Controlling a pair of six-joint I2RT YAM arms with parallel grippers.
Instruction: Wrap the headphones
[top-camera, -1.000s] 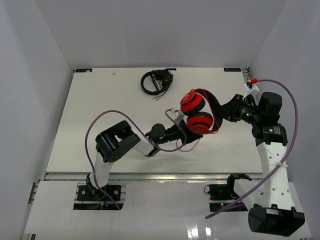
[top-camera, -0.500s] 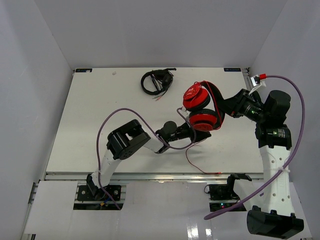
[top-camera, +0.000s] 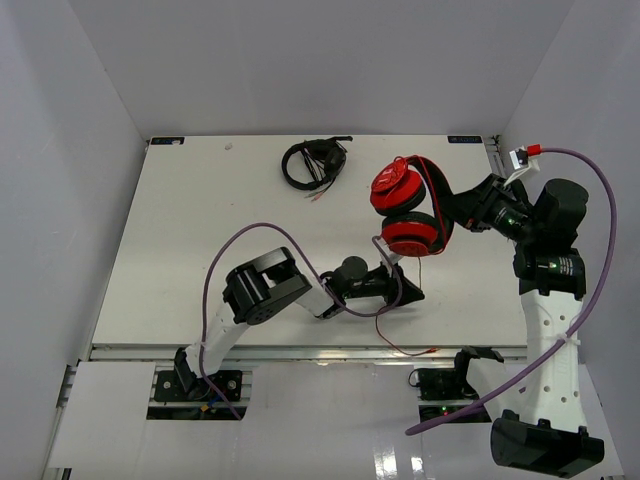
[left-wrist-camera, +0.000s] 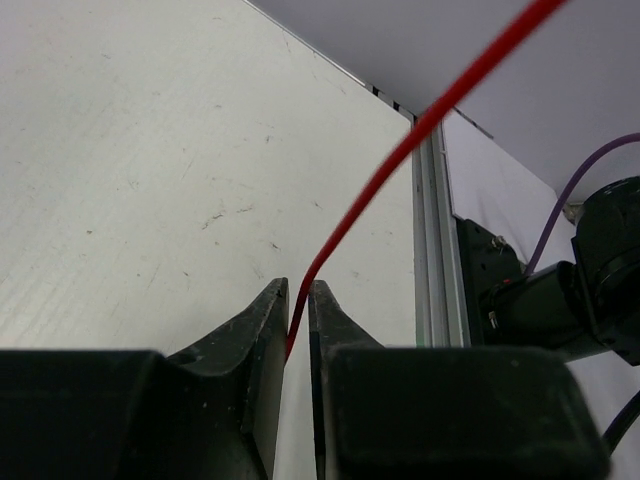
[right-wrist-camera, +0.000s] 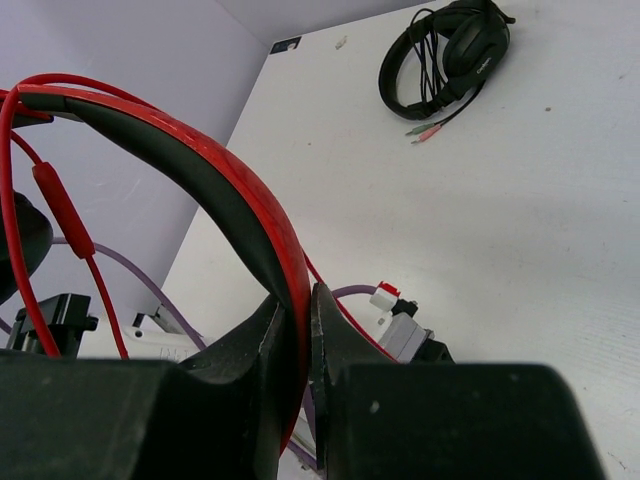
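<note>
Headphones (top-camera: 408, 212) sit centre right in the top view, headband (right-wrist-camera: 190, 160) clamped in my right tool (right-wrist-camera: 297, 305). My left tool (left-wrist-camera: 298, 297), narrow, pinches their red cable (left-wrist-camera: 400, 150).

evenly lit white table (top-camera: 200, 220) boxed in by plain pale walls (top-camera: 300, 60).

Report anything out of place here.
The red cable is unwrapped: pinched by the left gripper, its tail trails past the table's near edge. The right gripper holds the headphones aloft by the headband.
</note>
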